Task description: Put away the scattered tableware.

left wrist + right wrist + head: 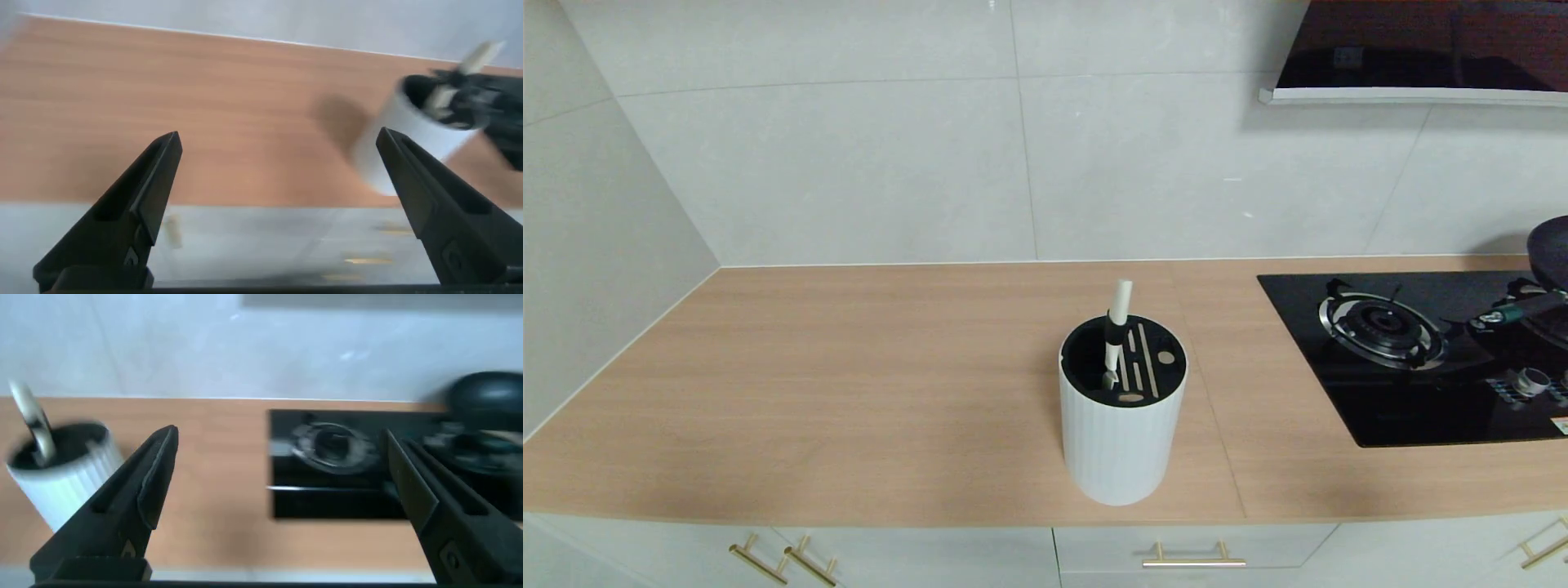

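Note:
A white ribbed cylindrical holder (1121,433) with a black slotted top stands on the wooden counter (849,392), near its front edge. A utensil with a white handle (1120,306) stands upright in one of its slots. In the left wrist view, my left gripper (276,139) is open and holds nothing; it hangs off the counter's front edge, with the holder (384,155) farther off to one side. My right gripper (279,434) is also open and holds nothing, and the holder (57,478) and the utensil (33,420) show beyond one of its fingers.
A black gas stove (1421,359) is set into the counter on the right, with a dark pan (1553,249) at its far edge. A range hood (1421,49) hangs above it. Tiled walls close the back and left. Drawers with brass handles (1192,559) run below.

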Available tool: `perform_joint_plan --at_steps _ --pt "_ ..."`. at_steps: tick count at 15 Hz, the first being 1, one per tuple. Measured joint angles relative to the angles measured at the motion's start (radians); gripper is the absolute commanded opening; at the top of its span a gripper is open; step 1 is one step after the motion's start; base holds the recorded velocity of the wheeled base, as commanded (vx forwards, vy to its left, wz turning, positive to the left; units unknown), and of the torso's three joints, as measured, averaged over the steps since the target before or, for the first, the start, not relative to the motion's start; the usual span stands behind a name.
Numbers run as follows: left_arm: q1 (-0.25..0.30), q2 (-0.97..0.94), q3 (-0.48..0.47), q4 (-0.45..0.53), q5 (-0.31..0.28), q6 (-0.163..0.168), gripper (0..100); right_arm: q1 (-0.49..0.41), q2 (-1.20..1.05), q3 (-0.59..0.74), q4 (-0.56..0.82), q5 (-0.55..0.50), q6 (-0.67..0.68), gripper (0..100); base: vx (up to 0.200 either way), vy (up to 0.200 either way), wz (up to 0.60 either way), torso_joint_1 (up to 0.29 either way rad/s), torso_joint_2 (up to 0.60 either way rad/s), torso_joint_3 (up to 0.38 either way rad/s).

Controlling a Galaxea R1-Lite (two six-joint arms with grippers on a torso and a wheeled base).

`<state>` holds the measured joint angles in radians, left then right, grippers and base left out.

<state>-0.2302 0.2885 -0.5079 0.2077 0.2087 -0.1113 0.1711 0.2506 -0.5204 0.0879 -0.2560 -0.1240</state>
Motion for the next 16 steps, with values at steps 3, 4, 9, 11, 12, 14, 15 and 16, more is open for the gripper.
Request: perform_joint_plan --at_steps 3,4,9,11,12,14,15,16 --pt "0.121 -0.138 0.028 0.028 0.048 0.059 100 -0.117 -0.131 0.043 0.065 -0.081 -0.034 100 0.0 0.0 0.0 0.0 0.0 0.0" --pt "0.159 -0.169 0.04 0.03 0.041 0.064 100 -0.143 -0.164 0.084 0.065 -0.074 -0.041 100 0.0 0.0 0.0 0.0 0.0 0.0" --pt "0.234 -0.272 0.307 -0.104 0.029 0.104 100 -0.177 -0.24 0.419 -0.159 -0.103 -0.009 100 0.0 0.0 0.0 0.0 0.0 0.0" --pt "0.237 -0.284 0.447 -0.226 -0.013 0.125 100 -0.178 -0.246 0.494 -0.198 -0.089 0.105 100 0.0 0.0 0.0 0.0 0.0 0.0" --pt "0.237 -0.287 0.477 -0.242 -0.044 0.133 100 -0.179 -0.248 0.508 -0.159 -0.058 0.109 100 0.0 0.0 0.0 0.0 0.0 0.0" --pt "0.237 -0.289 0.5 -0.242 -0.109 0.134 100 -0.178 -0.251 0.515 -0.134 -0.012 0.109 100 0.0 0.0 0.0 0.0 0.0 0.0" --pt "0.237 -0.29 0.504 -0.223 -0.181 0.131 100 -0.178 -0.251 0.517 -0.134 0.0 0.109 100 0.0 0.0 0.0 0.0 0.0 0.0" --pt "0.237 -0.29 0.505 -0.208 -0.203 0.133 100 -0.178 -0.251 0.519 -0.135 0.016 0.11 100 0.0 0.0 0.0 0.0 0.0 0.0"
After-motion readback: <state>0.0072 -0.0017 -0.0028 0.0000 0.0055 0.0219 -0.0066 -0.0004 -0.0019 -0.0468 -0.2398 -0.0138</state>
